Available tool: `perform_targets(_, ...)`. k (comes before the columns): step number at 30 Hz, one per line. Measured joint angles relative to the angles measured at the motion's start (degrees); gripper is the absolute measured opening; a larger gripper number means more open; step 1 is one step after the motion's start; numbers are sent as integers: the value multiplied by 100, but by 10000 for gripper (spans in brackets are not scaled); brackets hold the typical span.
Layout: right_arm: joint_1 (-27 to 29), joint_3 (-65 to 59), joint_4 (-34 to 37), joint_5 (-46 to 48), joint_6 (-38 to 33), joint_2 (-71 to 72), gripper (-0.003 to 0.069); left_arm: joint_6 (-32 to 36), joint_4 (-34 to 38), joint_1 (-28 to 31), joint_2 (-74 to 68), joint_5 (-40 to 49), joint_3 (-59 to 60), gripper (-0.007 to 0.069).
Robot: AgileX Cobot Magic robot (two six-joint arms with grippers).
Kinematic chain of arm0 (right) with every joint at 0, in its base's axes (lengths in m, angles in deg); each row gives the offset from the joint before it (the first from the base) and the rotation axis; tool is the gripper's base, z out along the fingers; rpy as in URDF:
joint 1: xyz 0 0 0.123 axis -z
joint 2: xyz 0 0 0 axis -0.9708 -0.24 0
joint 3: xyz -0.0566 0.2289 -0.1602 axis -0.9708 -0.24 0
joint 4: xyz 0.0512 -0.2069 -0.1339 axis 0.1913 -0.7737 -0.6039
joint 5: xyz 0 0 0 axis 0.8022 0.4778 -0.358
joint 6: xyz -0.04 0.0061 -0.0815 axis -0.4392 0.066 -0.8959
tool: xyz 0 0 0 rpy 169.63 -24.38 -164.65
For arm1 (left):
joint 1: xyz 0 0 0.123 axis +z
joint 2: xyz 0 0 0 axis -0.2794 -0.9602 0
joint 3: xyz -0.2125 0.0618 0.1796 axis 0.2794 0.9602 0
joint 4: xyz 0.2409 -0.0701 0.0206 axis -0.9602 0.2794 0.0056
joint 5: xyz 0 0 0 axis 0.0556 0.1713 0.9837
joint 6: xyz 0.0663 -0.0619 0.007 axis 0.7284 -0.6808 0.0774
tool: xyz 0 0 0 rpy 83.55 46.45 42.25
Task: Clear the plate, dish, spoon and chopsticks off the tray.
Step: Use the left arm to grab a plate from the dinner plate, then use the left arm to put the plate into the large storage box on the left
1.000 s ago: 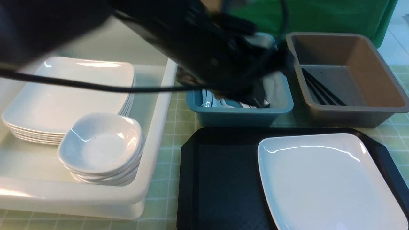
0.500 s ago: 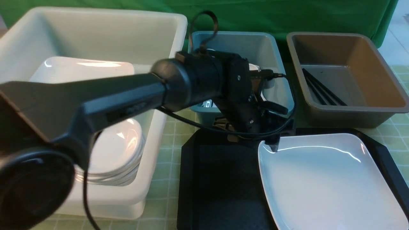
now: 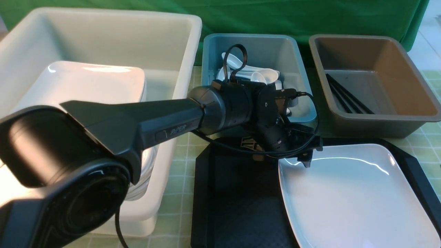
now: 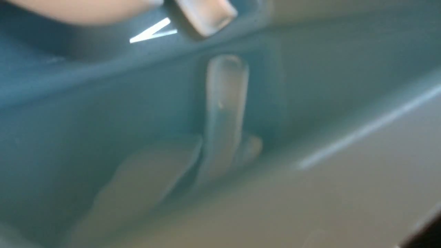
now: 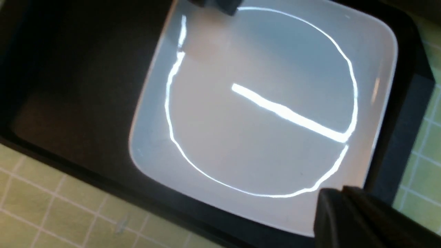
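Note:
The white plate (image 3: 351, 193) lies on the right half of the black tray (image 3: 234, 193). My left gripper (image 3: 280, 157) is low over the tray's far edge with its fingers apart and nothing between them. One fingertip (image 3: 305, 161) is at the plate's far-left corner. White spoons (image 3: 262, 74) lie in the teal tub (image 3: 296, 55). Black chopsticks (image 3: 346, 96) lie in the brown tub (image 3: 406, 75). In the right wrist view my right gripper (image 5: 339, 193) is shut and empty above one corner of the plate (image 5: 258, 120) on the tray (image 5: 86, 86). The left wrist view is a blur of teal tub wall (image 4: 103, 113).
A large white tub (image 3: 186, 44) at the left holds a stack of white plates (image 3: 86, 86) and small dishes partly hidden behind my left arm. The green checked cloth (image 3: 179, 165) covers the table. The tubs stand just beyond the tray.
My left arm has come from high above the teal tub and moved down and toward me. Its gripper now sits at the tray's far edge by the plate's corner.

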Motion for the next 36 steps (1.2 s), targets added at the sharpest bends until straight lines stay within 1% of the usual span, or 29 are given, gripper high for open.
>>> perform_targets(2, 0, 0, 67, -39, -57, 0, 8, 45, 42, 0, -21, -11, -7, 371)
perform_targets(3, 0, 0, 81, -44, -74, 0, 8, 55, 64, 0, -35, -9, -7, 340)
perform_targets(4, 0, 0, 87, -44, -85, 0, 8, 69, 64, 0, -56, -3, -7, 269)
perform_targets(5, 0, 0, 87, -44, -93, 0, 8, 87, 64, 0, -58, -3, -12, 256)
perform_targets(6, 0, 0, 87, -50, -114, 0, 8, 119, 100, 10, -73, 2, -18, 170)
perform_targets(7, 0, 0, 87, -62, -135, 0, 8, 182, 195, 32, -80, 43, -18, 130)
perform_targets(10, 0, 0, 98, -68, -213, 0, 8, 300, 339, 34, -87, 130, -29, 129)
perform_targets(14, 0, 0, 98, -68, -231, 0, 8, 341, 285, 34, -4, 301, -29, 122)
perform_targets(17, 0, 0, 105, -93, -239, 0, 8, 389, 153, 3, 389, 660, -29, 71)
perform_targets(18, 0, 0, 105, -106, -244, 0, 8, 395, 147, 3, 389, 680, -29, 71)
perform_targets(20, 0, 0, 105, -133, -244, 0, 8, 515, 86, -3, 708, 922, -35, 41)
perform_targets(23, 0, 0, 105, -196, -249, 0, 8, 644, -52, -9, 1059, 1213, -35, 20)
perform_targets(29, 0, 114, 129, -273, -249, 0, 8, 688, -287, -9, 1475, 1524, -29, 6)
perform_targets(36, 0, 723, 243, -211, -249, 0, 8, 802, -558, -9, 2099, 1764, -183, -1)
